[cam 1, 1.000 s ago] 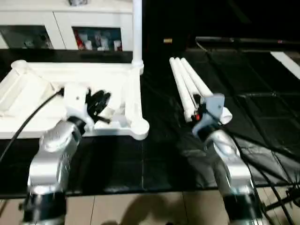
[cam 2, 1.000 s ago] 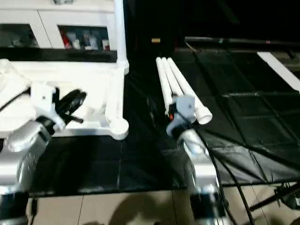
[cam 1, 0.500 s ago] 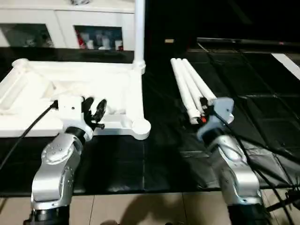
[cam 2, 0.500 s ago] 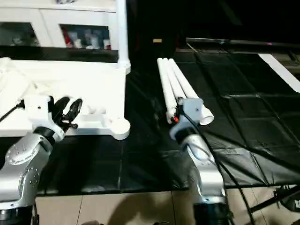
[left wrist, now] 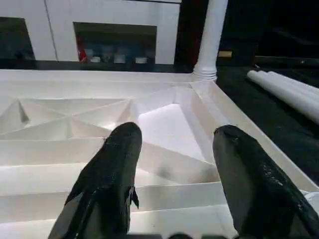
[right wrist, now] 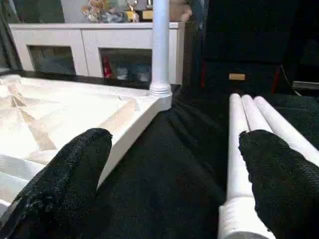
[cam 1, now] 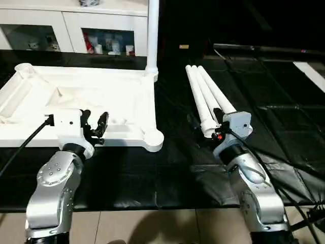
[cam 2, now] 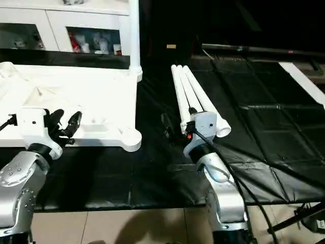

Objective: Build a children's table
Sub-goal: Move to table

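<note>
The tabletop (cam 1: 91, 101) lies ribbed side up on the black mat (cam 1: 264, 112), one leg (cam 1: 151, 35) standing upright in its far corner socket. Three legs (cam 1: 208, 99) lie beside it. The left gripper (left wrist: 174, 174), fingers apart, hovers at the tabletop's near edge. The right gripper (right wrist: 174, 174), fingers wide apart, sits near the loose legs' ends.

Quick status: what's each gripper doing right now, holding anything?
Left gripper: open, empty, over the tabletop near edge.
Right gripper: wide open, empty, by the loose legs.

A white cabinet (cam 1: 76, 25) with glass doors stands well beyond the left gripper (cam 1: 93, 125), small red and pale items behind its panes (too small to tell apart). Black matting (cam 1: 264, 96) spreads under and beyond the right gripper (right wrist: 174, 199). Pale floor tiles (cam 1: 167, 226) lie on the near side of both.
</note>
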Available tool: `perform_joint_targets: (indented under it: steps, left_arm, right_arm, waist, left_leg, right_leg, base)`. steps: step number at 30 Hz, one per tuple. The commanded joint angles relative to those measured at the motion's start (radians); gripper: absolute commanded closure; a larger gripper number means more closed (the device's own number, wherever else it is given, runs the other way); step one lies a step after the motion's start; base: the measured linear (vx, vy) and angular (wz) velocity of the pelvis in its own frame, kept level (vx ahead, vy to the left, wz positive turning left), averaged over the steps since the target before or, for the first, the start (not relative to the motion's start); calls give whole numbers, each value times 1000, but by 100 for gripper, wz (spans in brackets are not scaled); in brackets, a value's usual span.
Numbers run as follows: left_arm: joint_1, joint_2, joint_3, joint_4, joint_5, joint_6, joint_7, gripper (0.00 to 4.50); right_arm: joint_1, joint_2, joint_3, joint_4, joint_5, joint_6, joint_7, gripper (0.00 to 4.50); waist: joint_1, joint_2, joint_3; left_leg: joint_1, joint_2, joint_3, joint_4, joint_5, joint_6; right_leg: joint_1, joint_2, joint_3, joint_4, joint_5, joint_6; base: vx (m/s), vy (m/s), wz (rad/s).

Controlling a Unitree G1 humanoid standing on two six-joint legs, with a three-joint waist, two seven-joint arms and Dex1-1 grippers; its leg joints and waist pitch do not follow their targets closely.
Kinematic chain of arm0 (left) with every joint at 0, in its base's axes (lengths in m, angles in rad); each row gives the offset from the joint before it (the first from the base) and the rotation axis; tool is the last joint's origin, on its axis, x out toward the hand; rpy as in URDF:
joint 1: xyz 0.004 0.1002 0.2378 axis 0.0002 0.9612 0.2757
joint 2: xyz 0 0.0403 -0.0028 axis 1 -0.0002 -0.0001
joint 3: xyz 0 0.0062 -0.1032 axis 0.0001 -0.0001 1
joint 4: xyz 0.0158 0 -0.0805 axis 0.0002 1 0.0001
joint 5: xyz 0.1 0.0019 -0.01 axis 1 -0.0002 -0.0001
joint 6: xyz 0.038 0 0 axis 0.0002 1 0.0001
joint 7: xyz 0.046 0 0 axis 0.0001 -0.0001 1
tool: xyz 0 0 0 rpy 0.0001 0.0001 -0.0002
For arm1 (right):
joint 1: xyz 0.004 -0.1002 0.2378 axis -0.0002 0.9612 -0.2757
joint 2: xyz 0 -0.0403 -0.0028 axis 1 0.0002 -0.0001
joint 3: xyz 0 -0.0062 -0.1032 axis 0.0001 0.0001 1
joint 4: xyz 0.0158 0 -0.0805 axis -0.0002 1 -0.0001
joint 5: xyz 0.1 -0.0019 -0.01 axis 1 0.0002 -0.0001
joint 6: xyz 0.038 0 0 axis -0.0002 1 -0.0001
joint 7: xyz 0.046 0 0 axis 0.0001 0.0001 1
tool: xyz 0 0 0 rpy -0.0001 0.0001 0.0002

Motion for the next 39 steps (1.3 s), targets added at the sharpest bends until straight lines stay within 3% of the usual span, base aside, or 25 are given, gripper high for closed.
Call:
perform_joint_targets:
  steps: [1, 4, 5, 7, 9, 15, 16, 17, 19, 21, 22, 23, 24, 25, 26, 27, 28, 29, 30, 32, 33, 34, 36, 37, 39]
  left_arm:
    - [12, 7, 0, -21, 8, 1, 3, 186]
    - [18, 16, 3, -36, 3, 14, -1, 186]
    - [13, 21, 7, -37, 1, 18, -1, 186]
    - [7, 27, 10, -34, 0, 20, -1, 186]
    - [-7, 49, -1, -13, 10, 12, -12, 186]
    - [-21, 63, -24, -22, 5, 26, -30, 186]
    - [-24, 63, -30, -25, 2, 30, -34, 186]
    - [-25, 64, -32, -25, 1, 32, -34, 186]
    - [-29, 64, -45, -22, -3, 33, -44, 186]
    - [-30, 66, -55, -17, -1, 28, -48, 186]
    - [-30, 66, -55, -17, -1, 28, -48, 186]
    - [-31, 67, -58, -14, -2, 26, -47, 186]
    - [-36, 67, -59, -8, -3, 24, -47, 186]
    - [-42, 67, -58, -1, -4, 22, -46, 186]
    - [-46, 66, -57, 5, -6, 22, -48, 186]
    - [-51, 66, -56, 9, -8, 22, -49, 186]
    - [-56, 65, -56, 13, -10, 21, -50, 186]
    - [-59, 65, -57, 15, -11, 21, -50, 186]
    - [-61, 63, -57, 17, -9, 13, -47, 186]
    - [-62, 62, -57, 20, -7, 8, -45, 186]
    - [-62, 62, -58, 21, -6, 4, -43, 186]
    - [-58, 71, -70, 19, 4, 7, -48, 186]
    - [-48, 97, -97, 8, 2, 22, -81, 186]
    - [-45, 108, -107, 4, -5, 27, -101, 186]
    - [-43, 130, -120, 0, -15, 28, -144, 186]
  right_arm:
    - [7, -8, -3, -7, -29, 8, -26, 0]
    - [1, -23, 6, 8, -17, 54, 0, 0]
    - [-1, -18, -2, 11, -4, 68, 1, 0]
    - [-3, -16, -6, 15, 1, 69, -1, 0]
    - [4, -36, 15, 26, -26, 16, 11, 0]
    - [-1, -6, -18, 31, -11, -48, -16, 0]
    - [-8, -2, -31, 33, -14, -63, -33, 0]
    - [-11, 1, -36, 34, -14, -69, -39, 0]
    - [-17, -27, -23, 10, -23, 52, -38, 0]
    - [-23, -40, -18, 0, -26, 145, -46, 0]
    - [-23, -40, -18, 0, -26, 145, -46, 0]
    - [-25, -42, -18, 0, -17, 141, -39, 0]
    - [-29, -42, -18, -1, -12, 122, -30, 0]
    - [-34, -43, -16, -3, -9, 112, -23, 0]
    - [-38, -48, -12, -3, -11, 109, -16, 0]
    - [-42, -51, -10, -3, -14, 110, -14, 0]
    - [-46, -53, -11, 0, -15, 107, -16, 0]
    - [-49, -53, -11, 2, -15, 105, -17, 0]
    - [-51, -56, -14, -2, -16, 121, -28, 0]
    - [-53, -58, -15, -5, -17, 135, -35, 0]
    - [-54, -60, -16, -9, -18, 148, -40, 0]
    - [-62, -61, -19, -9, -16, 176, -45, 0]
    - [-94, -59, -34, -7, -28, 282, -86, 0]
    - [-110, -57, -41, -4, -28, 322, -100, 0]
    - [-137, -59, -49, 2, -21, 351, -101, 0]
  waist:
    - [-3, -5, -56]
    - [-1, -3, -53]
    - [6, 10, -45]
    - [-6, 18, -40]
    - [-7, 47, -24]
    - [2, 45, -18]
    - [-14, 60, -19]
    - [-15, 76, -22]
    - [-29, 69, -26]
    - [-32, 48, -28]
    - [-6, 29, -47]
    - [27, 35, -66]
    - [26, 19, -79]
    - [30, 30, -89]
    - [9, 53, -96]
    - [-10, 67, -104]
    - [-74, 75, -118]
    - [-71, 60, -110]
    - [-68, 51, -94]
    - [-59, 23, -88]
    - [-19, -56, -59]
    - [-7, -48, -77]
    - [-11, -40, -76]
    - [-18, -22, -67]
    - [-48, 30, -73]
  left_leg:
    - [-3, 26, -9, -70, -249, 16]
    - [15, 26, -10, -74, -331, 5]
    - [-23, 20, -49, -101, -396, 40]
    - [2, 13, -65, -85, -514, 42]
    - [-9, 1, -75, -75, -593, 44]
    - [-5, 3, -61, -39, -502, 60]
    - [106, 42, -61, -54, -602, 4]
    - [125, 80, -89, -106, -735, -25]
    - [142, 100, -111, -138, -733, 10]
    - [114, 52, -74, -122, -602, 76]
    - [20, -15, -18, -64, -346, 112]
    - [-14, -20, -18, -3, -150, 145]
    - [-61, -27, -28, 20, -34, 169]
    - [-51, -22, -29, 2, 18, 174]
    - [-12, -19, -43, -27, 161, 202]
    - [59, -4, -78, -34, 267, 258]
    - [249, 96, -214, -23, 513, 495]
    - [245, 149, -248, -21, 646, 617]
    - [189, 104, -207, -28, 670, 594]
    - [149, 0, -139, -19, 486, 494]
    - [22, -127, -53, 55, -54, 299]
    - [2, -121, -67, 113, -108, 248]
    - [-32, -79, -98, 100, 31, 94]
    - [-25, -57, -98, 45, 150, 31]
    - [0, -3, -100, -18, 258, -15]
  right_leg:
    - [47, -62, 49, -94, -378, -9]
    - [47, -64, 46, -98, -482, 9]
    - [84, -93, 10, -96, -555, 14]
    - [91, -115, -21, -130, -743, 19]
    - [139, -122, -82, -154, -856, 5]
    - [196, -151, -103, -184, -877, -52]
    - [115, -96, -88, -163, -739, -89]
    - [110, -54, -66, -94, -518, -117]
    - [94, -46, -33, -34, -300, -131]
    - [121, -71, 5, -63, -236, -169]
    - [227, -100, 48, -104, -220, -184]
    - [266, -159, 84, -137, -274, -171]
    - [295, -129, 80, -123, -221, -160]
    - [286, -105, 63, -109, -140, -145]
    - [248, -23, 2, -58, 34, -85]
    - [202, 13, -25, -17, 81, -47]
    - [-9, 4, -40, 89, -115, 44]
    - [-55, -47, -3, 125, -237, 97]
    - [-69, -57, 17, 133, -129, 109]
    - [-45, -51, 34, 50, 39, 48]
    - [116, -118, 158, -109, -167, 38]
    - [152, -171, 199, -107, -258, -21]
    - [175, -164, 167, -60, -53, -124]
    - [149, -134, 122, -41, 187, -160]
    - [104, -45, 60, 4, 246, -147]
  base:
    - [0, 0, 0]
    - [0, 0, 0]
    - [0, 0, 0]
    - [5, -10, 33]
    - [23, -2, 46]
    - [64, 8, 59]
    - [111, 6, 33]
    - [111, 6, 33]
    - [146, 17, 4]
    - [156, 11, 1]
    - [156, -17, -1]
    - [156, -17, -1]
    - [160, -10, 0]
    - [168, 21, 0]
    - [168, 21, 0]
    - [246, -29, 3]
    - [248, -97, -9]
    - [248, -97, -9]
    - [73, -86, -29]
    - [-95, -71, -22]
    - [-81, -76, 9]
    - [45, -67, 5]
    - [62, -56, -3]
    - [0, 0, 0]
    - [0, 0, 0]
